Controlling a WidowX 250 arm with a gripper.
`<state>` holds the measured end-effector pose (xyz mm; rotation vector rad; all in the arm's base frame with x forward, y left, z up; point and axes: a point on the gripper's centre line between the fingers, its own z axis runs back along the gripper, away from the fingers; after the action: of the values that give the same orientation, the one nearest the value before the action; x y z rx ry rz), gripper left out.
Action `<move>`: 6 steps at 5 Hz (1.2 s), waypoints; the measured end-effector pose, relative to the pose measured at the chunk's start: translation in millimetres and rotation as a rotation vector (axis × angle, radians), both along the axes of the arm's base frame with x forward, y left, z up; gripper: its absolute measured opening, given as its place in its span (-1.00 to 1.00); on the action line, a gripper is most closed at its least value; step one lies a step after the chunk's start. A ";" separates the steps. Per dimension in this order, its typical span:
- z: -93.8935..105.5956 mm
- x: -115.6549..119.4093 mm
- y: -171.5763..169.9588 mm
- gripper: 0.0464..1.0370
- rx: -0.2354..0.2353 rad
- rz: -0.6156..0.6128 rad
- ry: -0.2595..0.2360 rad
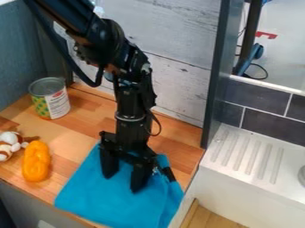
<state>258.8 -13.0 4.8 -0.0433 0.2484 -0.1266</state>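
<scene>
The black arm has looping cables, 1 grey ring and 2 black fingers.

metal can, plush toy, orange item, sink

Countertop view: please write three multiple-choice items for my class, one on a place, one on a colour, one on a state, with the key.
1. Where is the can?
A) On the ribbed white drainboard
B) Under the gripper
C) At the back left of the wooden counter

2. What colour is the cloth?
A) Blue
B) Red
C) Yellow

3. How do the fingers of the gripper stand?
A) Pressed together
B) Apart
C) Closed around the can

Key:
1. C: the can stands on the wood, near the left wall.
2. A: the cloth beneath the gripper is bright blue.
3. B: cloth shows in the gap between the two fingertips.
</scene>
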 end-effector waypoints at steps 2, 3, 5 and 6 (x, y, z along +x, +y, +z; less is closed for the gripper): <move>2.3 -3.6 -6.2 0.93 -0.017 -0.035 0.019; 20.0 13.2 -10.1 0.93 -0.011 -0.069 -0.076; 72.4 13.4 -2.6 0.93 0.072 -0.069 -0.147; 94.9 -0.3 6.3 0.93 0.131 -0.022 -0.099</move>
<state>258.5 -6.7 99.7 0.0962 0.1580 -0.1339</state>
